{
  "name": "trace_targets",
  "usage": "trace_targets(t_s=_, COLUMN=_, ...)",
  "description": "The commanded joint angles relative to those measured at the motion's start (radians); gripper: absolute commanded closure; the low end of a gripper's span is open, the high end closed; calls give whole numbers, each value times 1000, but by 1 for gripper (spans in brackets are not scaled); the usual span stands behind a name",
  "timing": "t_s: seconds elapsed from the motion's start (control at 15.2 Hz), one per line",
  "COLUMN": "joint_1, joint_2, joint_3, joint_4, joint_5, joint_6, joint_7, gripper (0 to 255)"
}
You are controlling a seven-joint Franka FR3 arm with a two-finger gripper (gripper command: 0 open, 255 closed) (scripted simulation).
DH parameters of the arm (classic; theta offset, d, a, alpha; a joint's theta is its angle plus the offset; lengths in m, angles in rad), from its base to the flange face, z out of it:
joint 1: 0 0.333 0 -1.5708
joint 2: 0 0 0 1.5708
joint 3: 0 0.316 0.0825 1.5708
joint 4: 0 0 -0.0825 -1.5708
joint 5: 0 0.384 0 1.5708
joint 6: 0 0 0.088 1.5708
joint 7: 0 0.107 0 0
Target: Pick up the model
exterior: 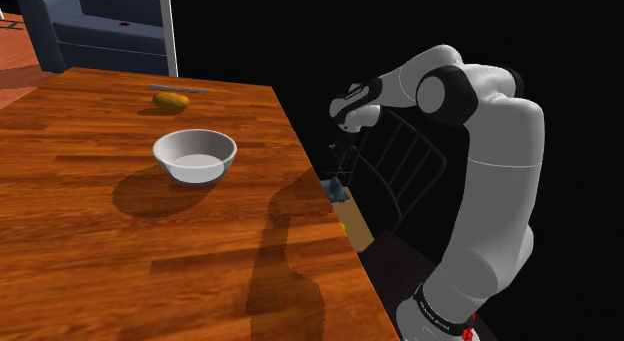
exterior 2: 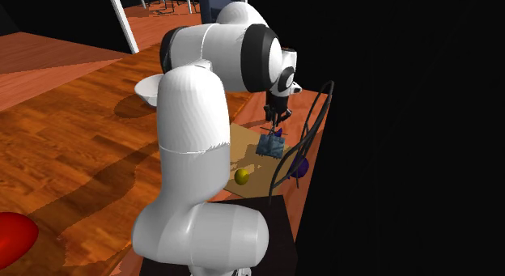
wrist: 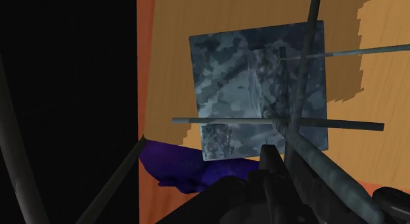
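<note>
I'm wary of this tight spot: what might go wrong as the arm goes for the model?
The gripper hangs beside the chair's dark rods and may snag on them. The purple object lies close beside the blue-grey model and may get knocked.

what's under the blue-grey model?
A tan seat; the blue-grey model rests on it. A purple object lies at the model's edge. Whether it reaches beneath is hidden by the model, as is the seat patch directly below.
</note>
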Motion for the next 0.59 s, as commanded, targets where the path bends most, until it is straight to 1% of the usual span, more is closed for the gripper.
trace_targets(t_s=0.0, joint_1=4, joint_2=-21, joint_3=-4, joint_4=2, joint_5=-9, joint_6=-22, joint_7=6, gripper=255)
trace_targets(t_s=0.53, joint_1=11, joint_2=-79, joint_3=-15, joint_4=35, joint_5=-35, joint_6=-109, joint_7=25, gripper=255)
